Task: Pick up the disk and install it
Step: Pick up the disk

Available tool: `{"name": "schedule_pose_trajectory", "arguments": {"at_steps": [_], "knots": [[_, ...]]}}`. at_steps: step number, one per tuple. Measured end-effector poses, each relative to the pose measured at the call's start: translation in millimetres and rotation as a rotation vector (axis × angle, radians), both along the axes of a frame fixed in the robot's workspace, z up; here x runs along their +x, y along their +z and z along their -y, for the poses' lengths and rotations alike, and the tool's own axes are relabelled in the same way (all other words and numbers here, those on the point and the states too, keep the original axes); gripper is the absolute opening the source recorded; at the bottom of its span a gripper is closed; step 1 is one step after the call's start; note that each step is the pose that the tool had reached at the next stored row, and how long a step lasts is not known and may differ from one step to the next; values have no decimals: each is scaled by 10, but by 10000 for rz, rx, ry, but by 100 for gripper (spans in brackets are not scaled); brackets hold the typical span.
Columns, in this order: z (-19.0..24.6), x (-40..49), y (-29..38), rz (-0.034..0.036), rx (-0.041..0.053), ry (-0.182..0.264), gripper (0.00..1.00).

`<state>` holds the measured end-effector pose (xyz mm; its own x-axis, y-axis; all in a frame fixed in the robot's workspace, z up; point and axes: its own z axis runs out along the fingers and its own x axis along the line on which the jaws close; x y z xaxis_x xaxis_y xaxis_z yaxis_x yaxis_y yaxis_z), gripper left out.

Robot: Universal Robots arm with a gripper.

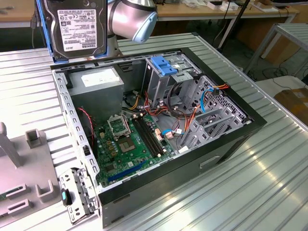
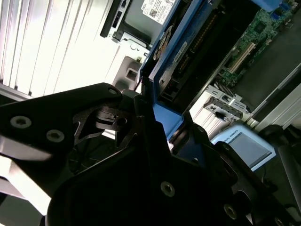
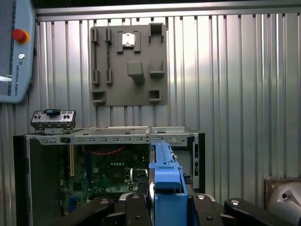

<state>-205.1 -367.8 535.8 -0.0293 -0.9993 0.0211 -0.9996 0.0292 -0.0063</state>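
A ribbed metal table (image 1: 269, 183) carries an open black computer case (image 1: 216, 156) lying on its side, its inside facing up. The grey robot arm (image 1: 132, 17) reaches in above the case's far edge. On the table at the exterior view's left lies a grey fixture plate (image 1: 19, 178) with raised holders. Inside the case a grey power-supply box (image 1: 96, 84) with a white printed label sits in the far corner, and a green motherboard (image 1: 130, 149) covers the floor.

The disk (image 1: 77, 26) hangs in the air, upright, just above the power-supply corner. Its white label, with barcodes and small print, faces the exterior camera, and its blue frame edges it. A blue bracket (image 1: 162, 65) sits on top of the drive cage inside the case.

In the first wrist view the gripper (image 3: 163, 202) has its black jaws clamped on the disk's blue frame edge. A pendant's red button (image 3: 19, 34) shows on the table beyond the case.
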Motion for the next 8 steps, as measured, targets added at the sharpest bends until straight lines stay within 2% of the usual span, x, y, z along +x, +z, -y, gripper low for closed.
{"name": "schedule_pose_trajectory", "arguments": {"at_steps": [5, 8], "knots": [[0, 125, 0, 0, 1, 1, 37], [0, 238, 0, 0, 0, 1, 37]]}}
